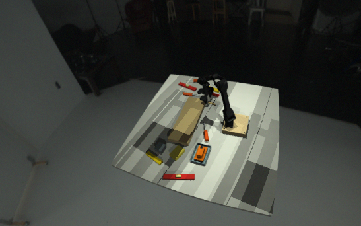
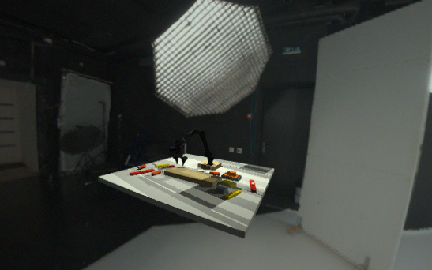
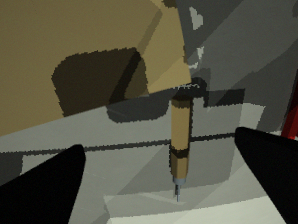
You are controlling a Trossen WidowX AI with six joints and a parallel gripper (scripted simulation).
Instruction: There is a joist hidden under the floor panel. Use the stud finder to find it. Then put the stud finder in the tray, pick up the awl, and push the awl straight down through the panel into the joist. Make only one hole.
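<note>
My gripper point(image 2: 181, 163) point(image 3: 161, 143) is open and empty above the awl, past the far end of the panel. The awl point(image 1: 212, 104) point(image 3: 180, 125) has a tan wooden handle and a thin metal tip. It lies on the table beside the panel's end, between my spread fingertips in the wrist view. The long tan floor panel point(image 1: 185, 120) point(image 2: 190, 176) point(image 3: 30, 50) lies across the middle of the table; no joist shows. The orange stud finder point(image 1: 200, 152) point(image 2: 231, 174) sits in the blue-grey tray point(image 1: 193, 161).
An orange-handled screwdriver point(image 1: 206, 135) lies between panel and tray. A yellow block point(image 1: 177, 152), a grey block point(image 1: 160, 145), a yellow bar point(image 1: 154, 157) and a red level point(image 1: 179, 176) lie near the front. Another red level point(image 1: 187, 86) and an orange-handled tool point(image 1: 187, 94) lie near the gripper.
</note>
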